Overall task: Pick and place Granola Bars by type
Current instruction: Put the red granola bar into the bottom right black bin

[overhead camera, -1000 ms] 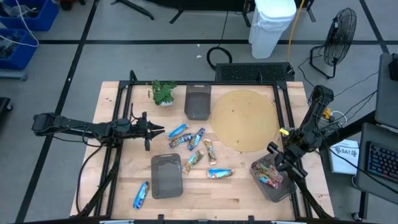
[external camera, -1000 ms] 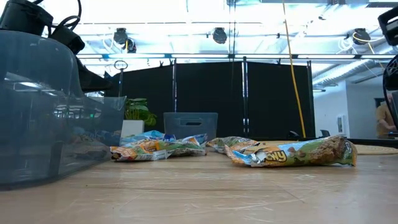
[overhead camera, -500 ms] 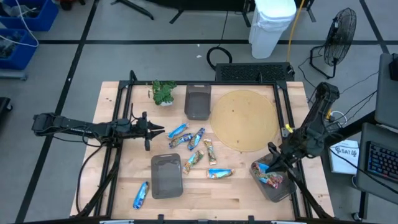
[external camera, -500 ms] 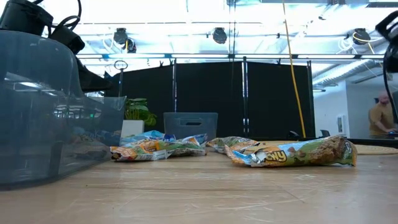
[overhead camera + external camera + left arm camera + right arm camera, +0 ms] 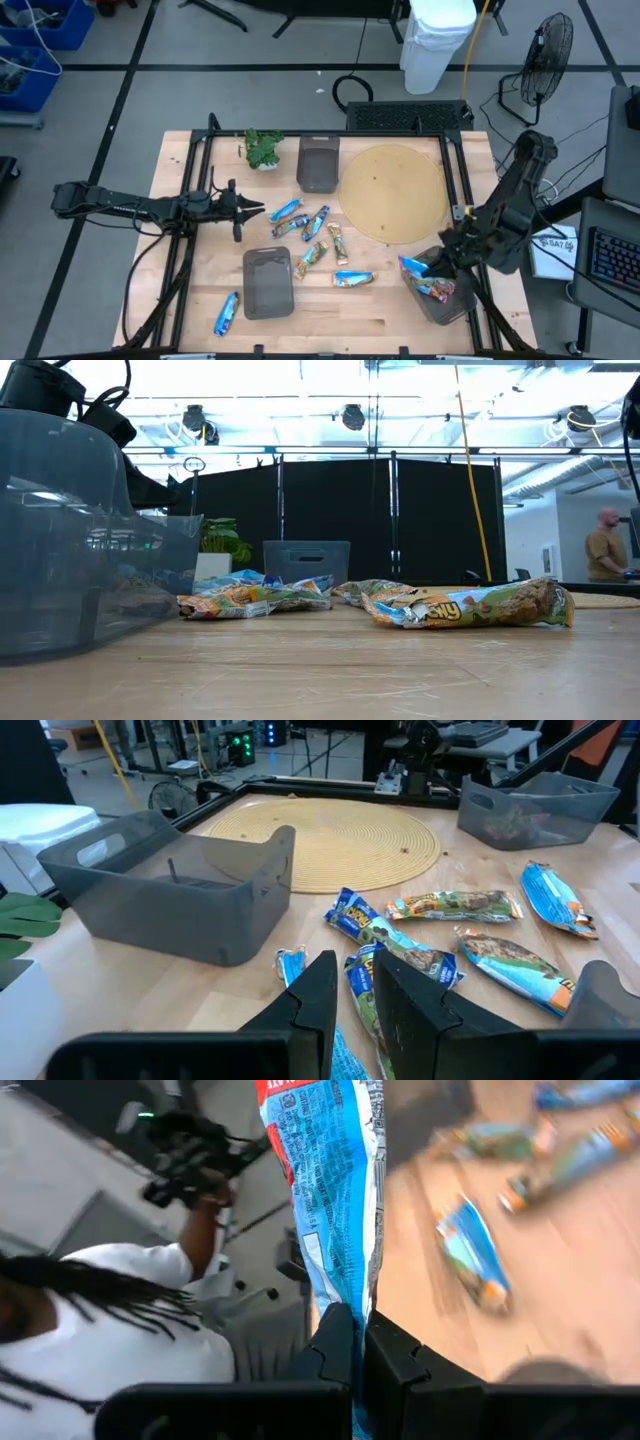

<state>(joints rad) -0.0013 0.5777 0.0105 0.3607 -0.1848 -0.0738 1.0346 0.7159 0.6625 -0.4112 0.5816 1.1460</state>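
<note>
Several Granola Bars (image 5: pixel 315 240), blue and tan, lie flat and loose on the wooden table's middle; another blue one (image 5: pixel 227 312) lies near the front left. More bars fill the grey bin (image 5: pixel 443 292) at the right. My right gripper (image 5: pixel 430 264) hangs over that bin's left rim, shut on a blue bar (image 5: pixel 411 266). My left gripper (image 5: pixel 252 210) hovers left of the loose bars, pointing toward them, its fingers (image 5: pixel 318 995) a little apart with nothing between them. My right gripper pinches one end of the blue bar's wrapper (image 5: pixel 343 1295) between its two fingers. It comes from the table's right, slanting down. The bar (image 5: pixel 328 1175) sticks out ahead of the fingers, lifted clear above the bin's rim.
A grey bin (image 5: pixel 268 283) stands near the front middle, another (image 5: pixel 318 165) at the back beside a round woven mat (image 5: pixel 393 192). A small plant (image 5: pixel 263 147) sits at the back left. A person in a white top (image 5: pixel 110 1310) is beyond the table.
My right gripper has risen out of the right bin with the blue bar, rolling its wrist and tipping closer to level. The bar has been lifted clear of the other bars in the bin and now sticks out over the bin's left rim.
</note>
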